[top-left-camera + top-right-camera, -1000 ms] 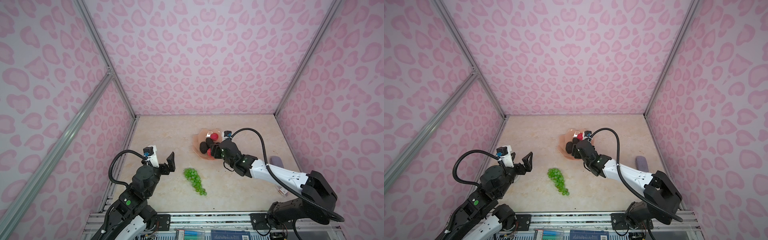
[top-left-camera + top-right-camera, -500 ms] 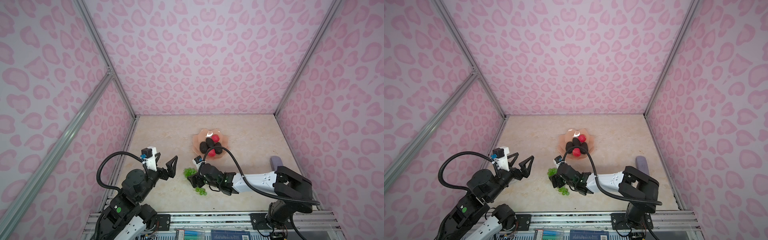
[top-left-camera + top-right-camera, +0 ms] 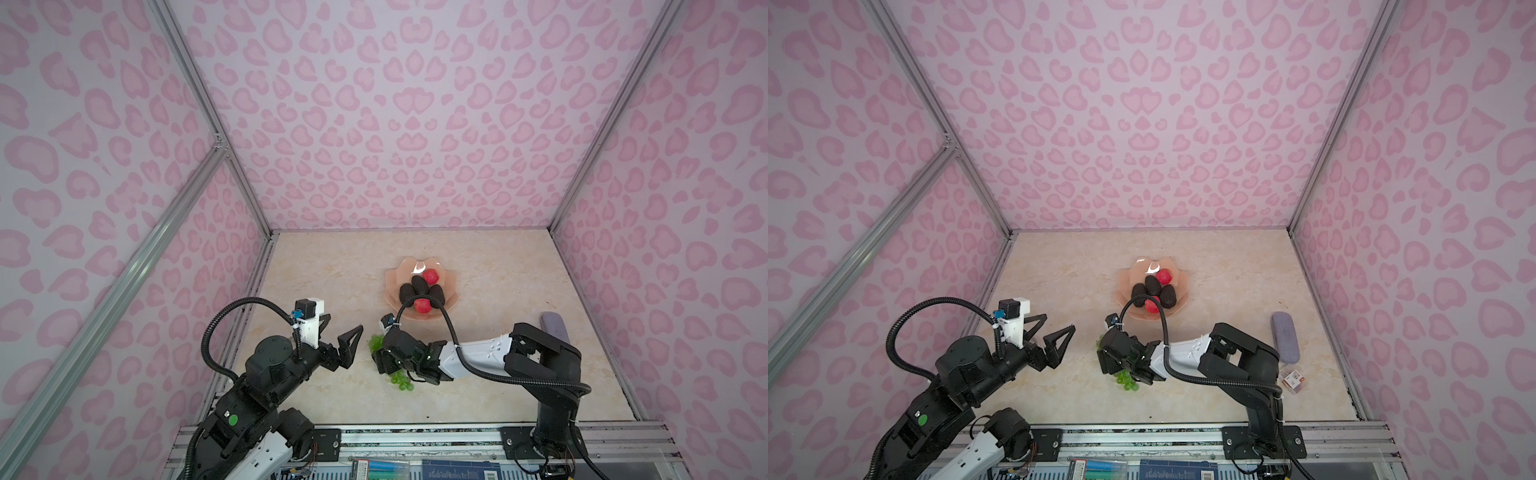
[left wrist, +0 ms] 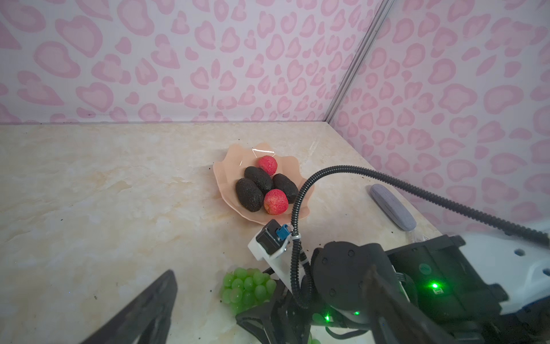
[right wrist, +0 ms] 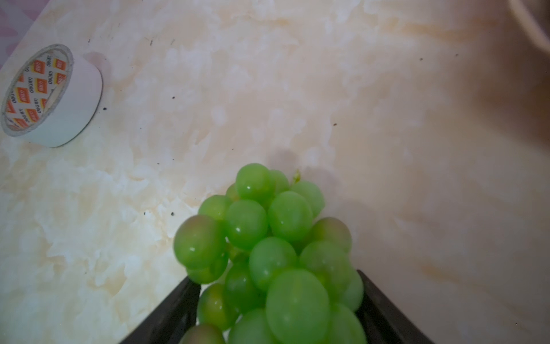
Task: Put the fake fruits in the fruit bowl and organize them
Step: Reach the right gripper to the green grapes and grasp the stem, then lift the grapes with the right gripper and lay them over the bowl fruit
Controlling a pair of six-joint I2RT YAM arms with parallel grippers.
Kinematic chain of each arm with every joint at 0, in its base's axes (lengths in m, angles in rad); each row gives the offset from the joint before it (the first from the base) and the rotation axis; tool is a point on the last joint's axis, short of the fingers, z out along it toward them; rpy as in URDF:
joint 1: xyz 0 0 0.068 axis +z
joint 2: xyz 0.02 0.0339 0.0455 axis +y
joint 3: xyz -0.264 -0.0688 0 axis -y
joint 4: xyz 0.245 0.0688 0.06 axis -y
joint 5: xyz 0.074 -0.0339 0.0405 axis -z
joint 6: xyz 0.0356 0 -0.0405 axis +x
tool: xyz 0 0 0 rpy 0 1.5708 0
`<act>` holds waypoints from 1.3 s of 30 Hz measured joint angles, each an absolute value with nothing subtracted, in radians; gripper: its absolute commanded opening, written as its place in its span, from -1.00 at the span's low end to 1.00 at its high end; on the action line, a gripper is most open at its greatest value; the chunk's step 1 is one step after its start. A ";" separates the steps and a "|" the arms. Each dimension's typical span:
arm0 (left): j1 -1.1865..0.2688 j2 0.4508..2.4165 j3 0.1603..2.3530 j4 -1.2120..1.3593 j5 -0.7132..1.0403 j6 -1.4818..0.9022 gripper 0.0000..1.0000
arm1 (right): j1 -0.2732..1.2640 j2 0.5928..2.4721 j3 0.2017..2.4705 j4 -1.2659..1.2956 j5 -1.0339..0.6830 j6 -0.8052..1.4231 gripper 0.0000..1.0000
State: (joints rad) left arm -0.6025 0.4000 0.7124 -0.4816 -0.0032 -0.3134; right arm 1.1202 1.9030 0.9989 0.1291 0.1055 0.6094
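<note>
Right pincer (image 5: 276, 292) around grape bunch (image 3: 376, 343); long axis diagonal, stem end leftward.

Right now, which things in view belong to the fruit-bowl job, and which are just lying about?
Job: grapes, three avocados, two apples, bowl.
Lying about: tape roll, lavender case, small packet.

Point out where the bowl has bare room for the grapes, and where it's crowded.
Bare: left side of the bowl, between rim and avocados, plus a small far patch beside the far apple. Crowded: centre and near-right, where avocados, the near apple and the overhanging cable crowd it. The grapes would likely fit best on the left.
</note>
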 measured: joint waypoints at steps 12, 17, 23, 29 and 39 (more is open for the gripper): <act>-0.602 0.395 0.716 -0.492 0.044 -0.313 0.96 | 1.093 1.851 0.904 0.245 0.087 0.644 -0.37; -0.603 0.441 0.749 -0.528 0.113 -0.291 0.98 | 1.082 1.736 0.871 0.262 0.107 0.643 -0.38; -0.603 0.548 0.762 -0.576 0.203 -0.281 0.99 | 1.014 1.580 0.889 0.230 0.148 0.628 -0.39; -0.603 0.564 0.771 -0.576 0.228 -0.268 1.00 | 0.916 1.490 0.917 0.196 0.167 0.583 -0.39; -0.603 0.660 0.778 -0.564 0.261 -0.250 0.99 | 0.752 1.580 1.040 0.167 0.124 0.504 -0.38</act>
State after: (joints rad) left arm -0.6025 0.6598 0.7784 -0.5636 0.2611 -0.2504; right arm 0.7517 1.5803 1.0401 0.1665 0.1242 0.5041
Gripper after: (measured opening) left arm 0.995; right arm 0.311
